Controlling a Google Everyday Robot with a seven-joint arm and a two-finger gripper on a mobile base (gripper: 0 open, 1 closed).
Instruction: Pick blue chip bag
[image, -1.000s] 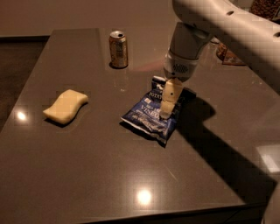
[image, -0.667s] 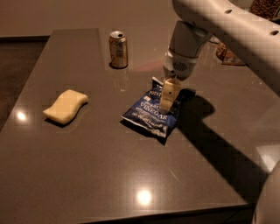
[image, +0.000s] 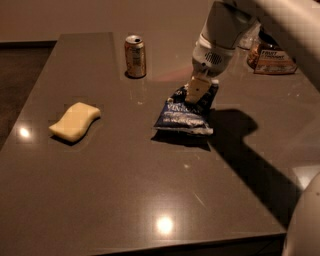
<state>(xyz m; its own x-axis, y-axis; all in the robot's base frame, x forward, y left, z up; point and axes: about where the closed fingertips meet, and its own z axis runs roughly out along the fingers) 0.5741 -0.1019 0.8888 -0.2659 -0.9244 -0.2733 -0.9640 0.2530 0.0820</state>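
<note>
Claw (image: 197, 90) clamped on the far end of the bag (image: 184, 114).
I see the bag tilted up toward the claw, its near end low over the desk (image: 125, 190), right of the middle. The can (image: 135, 56) stands near the far edge, and the sponge (image: 75, 121) lies toward the left edge.

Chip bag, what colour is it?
The chip bag is dark blue with white lettering, camera view; the gripper is at its far end.

Gripper (image: 198, 90) at blue chip bag (image: 182, 116); can (image: 135, 56) well apart.
</note>
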